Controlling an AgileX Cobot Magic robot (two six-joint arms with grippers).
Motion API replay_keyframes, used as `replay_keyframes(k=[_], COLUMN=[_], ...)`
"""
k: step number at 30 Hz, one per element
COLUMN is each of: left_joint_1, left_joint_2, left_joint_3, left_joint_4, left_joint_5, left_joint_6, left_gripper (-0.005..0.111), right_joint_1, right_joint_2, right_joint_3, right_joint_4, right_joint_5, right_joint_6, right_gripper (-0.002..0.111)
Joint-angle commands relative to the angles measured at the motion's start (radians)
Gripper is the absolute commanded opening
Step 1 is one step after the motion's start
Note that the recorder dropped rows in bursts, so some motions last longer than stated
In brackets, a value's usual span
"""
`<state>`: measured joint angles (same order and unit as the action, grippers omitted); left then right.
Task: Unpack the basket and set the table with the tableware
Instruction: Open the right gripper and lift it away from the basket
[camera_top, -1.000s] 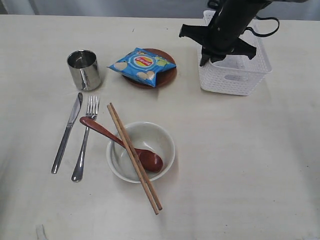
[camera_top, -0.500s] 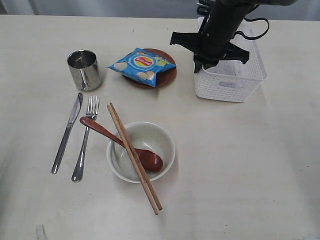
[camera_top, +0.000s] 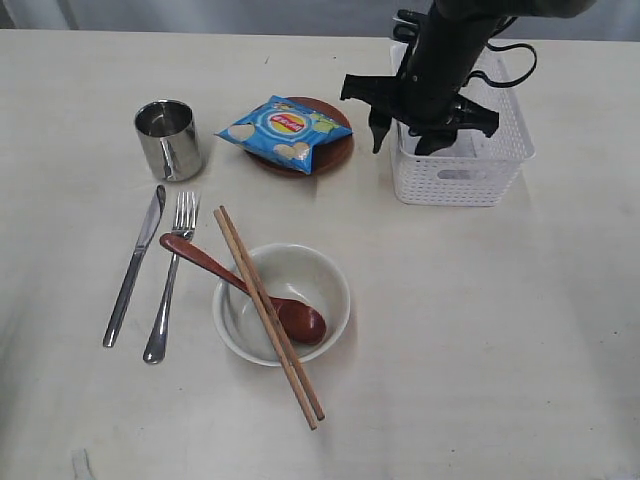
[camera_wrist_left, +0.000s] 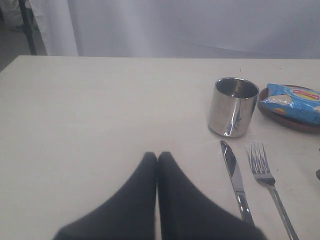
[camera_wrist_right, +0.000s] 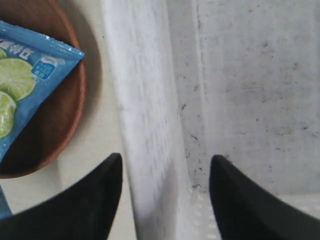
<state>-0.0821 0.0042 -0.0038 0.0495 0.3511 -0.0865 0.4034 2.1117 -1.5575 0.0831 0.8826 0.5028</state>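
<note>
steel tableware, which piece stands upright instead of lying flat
The cup; the knife and fork lie flat on the table, side by side.

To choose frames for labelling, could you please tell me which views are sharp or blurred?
Exterior view: evenly lit, sharp, soft shadows, mild reflections on the steel cup. Left wrist view: knife sharp, left end effector dark, slightly soft. Right wrist view: basket wall blurred up close, right end effector a dark silhouette.

Past the far edge of the table (camera_wrist_left: 75, 125) I see a pale grey curtain (camera_wrist_left: 200, 25) hanging in soft folds. Off the table's far corner stand a dark post (camera_wrist_left: 27, 27) and grey floor (camera_wrist_left: 10, 47).
</note>
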Motion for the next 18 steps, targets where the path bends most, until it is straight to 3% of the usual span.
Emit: replay_keyframes(k=[1, 13, 15, 18], left_joint_1=[0.003, 0.003, 0.003, 0.003], left_joint_2=[-0.004, -0.004, -0.004, -0.004], left_joint_3=[0.004, 0.004, 0.004, 0.004], left_joint_4=[0.006, 0.006, 0.006, 0.006], left_joint_5=[-0.009, -0.009, -0.009, -0.009], left_joint_6=[0.004, 0.004, 0.004, 0.004], left_gripper=[0.0, 0.0, 0.0, 0.0], right_joint_1=[-0.002, -0.002, -0.002, -0.002], right_joint_2=[-0.002, -0.189, -0.227, -0.276], right_joint_3=[0.001, -0.017, -0.023, -0.023], right_joint_4=[-0.002, -0.122, -0.143, -0.167], right_joint_5=[-0.002, 0.018, 0.036, 0.074], right_joint_6=[-0.022, -0.063, -0.088, -0.137], right_gripper=[0.061, 0.061, 0.057, 0.039])
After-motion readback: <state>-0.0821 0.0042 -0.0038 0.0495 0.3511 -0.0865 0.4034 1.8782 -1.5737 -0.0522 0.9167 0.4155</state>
